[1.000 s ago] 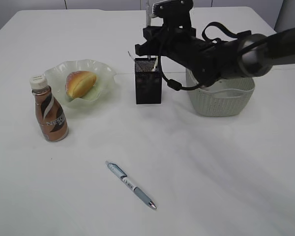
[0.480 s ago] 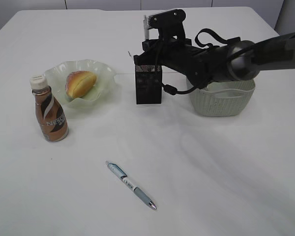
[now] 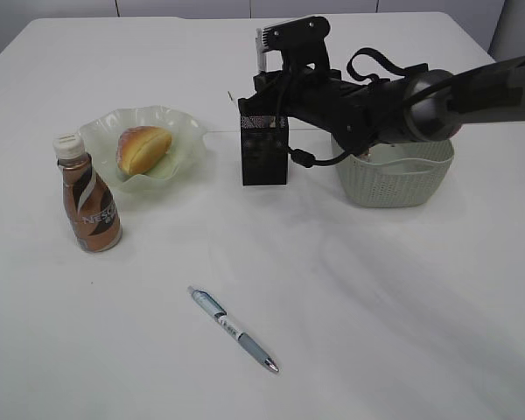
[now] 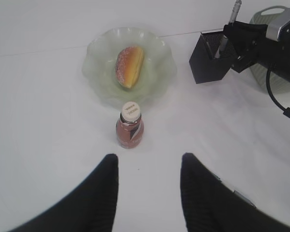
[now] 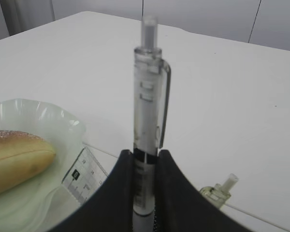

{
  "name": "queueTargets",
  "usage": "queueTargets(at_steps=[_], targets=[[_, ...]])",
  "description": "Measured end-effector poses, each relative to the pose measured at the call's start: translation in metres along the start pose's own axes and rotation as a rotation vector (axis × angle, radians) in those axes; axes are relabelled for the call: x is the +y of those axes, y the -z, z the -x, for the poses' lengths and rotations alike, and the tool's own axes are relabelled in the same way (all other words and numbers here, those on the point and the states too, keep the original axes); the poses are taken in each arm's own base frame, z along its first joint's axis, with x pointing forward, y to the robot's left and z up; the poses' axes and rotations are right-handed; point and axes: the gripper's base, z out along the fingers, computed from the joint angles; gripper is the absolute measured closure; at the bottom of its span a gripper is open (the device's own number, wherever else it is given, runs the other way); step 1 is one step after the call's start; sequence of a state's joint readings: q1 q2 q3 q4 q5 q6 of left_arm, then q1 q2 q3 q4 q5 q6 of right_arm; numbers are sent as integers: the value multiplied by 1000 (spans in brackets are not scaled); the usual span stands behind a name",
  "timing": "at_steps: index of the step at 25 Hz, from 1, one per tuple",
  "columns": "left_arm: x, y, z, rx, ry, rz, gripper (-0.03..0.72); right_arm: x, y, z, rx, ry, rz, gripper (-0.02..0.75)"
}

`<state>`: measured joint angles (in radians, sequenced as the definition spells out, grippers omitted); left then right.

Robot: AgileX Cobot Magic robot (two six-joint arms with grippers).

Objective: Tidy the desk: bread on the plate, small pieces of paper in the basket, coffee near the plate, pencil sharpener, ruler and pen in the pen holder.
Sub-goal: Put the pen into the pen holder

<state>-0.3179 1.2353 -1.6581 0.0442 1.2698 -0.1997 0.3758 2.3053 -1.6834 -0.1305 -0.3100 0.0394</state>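
On the left, the coffee bottle (image 3: 89, 206) is stood just beside the plate (image 3: 185, 140), on which the bread (image 3: 143, 148) is laid. A second pen (image 3: 233, 329) is left lying on the table (image 3: 402, 332). The left tool (image 4: 147, 186) is held spread and empty. A clear pen (image 5: 149, 121) is pinched upright by the right tool (image 5: 145, 166) in the mouth of the pen holder (image 3: 263, 153), beside the basket (image 3: 394, 179); release is judged next.
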Motion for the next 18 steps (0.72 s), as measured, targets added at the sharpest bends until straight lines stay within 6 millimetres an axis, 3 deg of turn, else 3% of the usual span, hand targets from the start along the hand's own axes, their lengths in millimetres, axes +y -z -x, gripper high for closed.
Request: queueTargets(at_steps=[11,14,18], targets=[[-1,0,0,3,4,-12,381,-1,0,0,0,-38,-12,617],[-1,0,0,3,4,-14,381,-1,0,0,0,-38,-12,571],[-1,0,0,3,4,-14,381,-1,0,-1,6,-40,-13,447]])
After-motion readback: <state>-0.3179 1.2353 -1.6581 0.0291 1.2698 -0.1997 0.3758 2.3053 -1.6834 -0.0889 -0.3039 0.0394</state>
